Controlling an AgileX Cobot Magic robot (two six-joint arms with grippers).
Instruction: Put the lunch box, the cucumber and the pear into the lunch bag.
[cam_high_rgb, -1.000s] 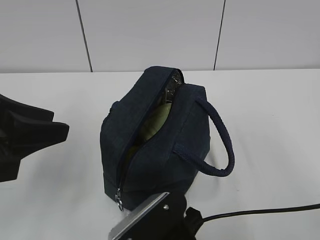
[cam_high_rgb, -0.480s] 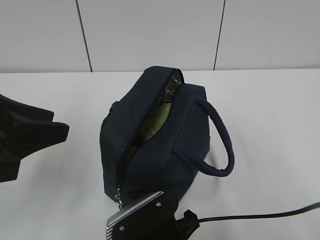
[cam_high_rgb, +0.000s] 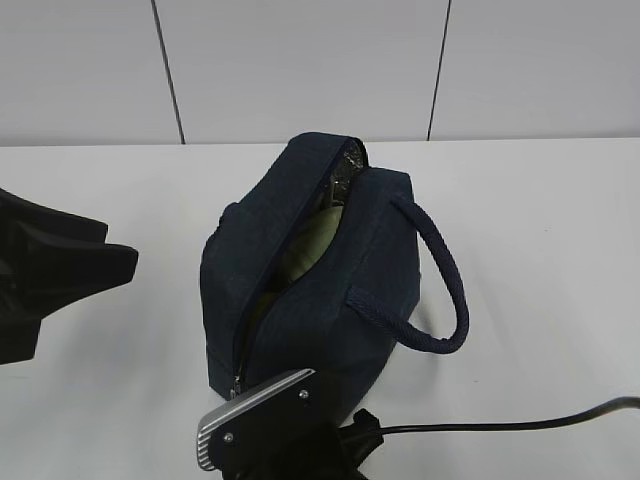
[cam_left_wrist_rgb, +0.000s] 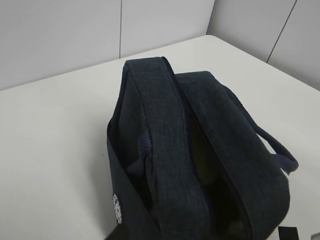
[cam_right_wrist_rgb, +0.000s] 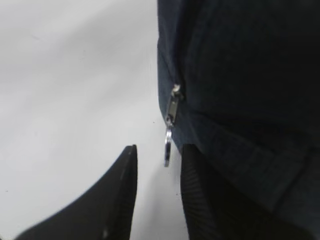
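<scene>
I count one lunch bag (cam_high_rgb: 320, 290) with two loop handles, one metal zip pull (cam_right_wrist_rgb: 170, 132), one lunch box (cam_high_rgb: 308, 243) inside, and two grippers

Lunch bag (cam_high_rgb: 320, 280) stood mid-counter (cam_high_rgb: 540, 220), lunch box (cam_high_rgb: 310, 245) inside it, right gripper (cam_right_wrist_rgb: 157, 190) before its zip pull (cam_right_wrist_rgb: 170, 130), left arm (cam_high_rgb: 50, 275) at its left.

Tabletop (cam_high_rgb: 540, 200): white, plain.
Lunch bag (cam_high_rgb: 320, 300): stands at centre.
Cable (cam_high_rgb: 500, 424): lies at 5 o'clock from the bag.

A white table (cam_high_rgb: 560, 250) stands against a pale panelled wall (cam_high_rgb: 300, 60)
</scene>
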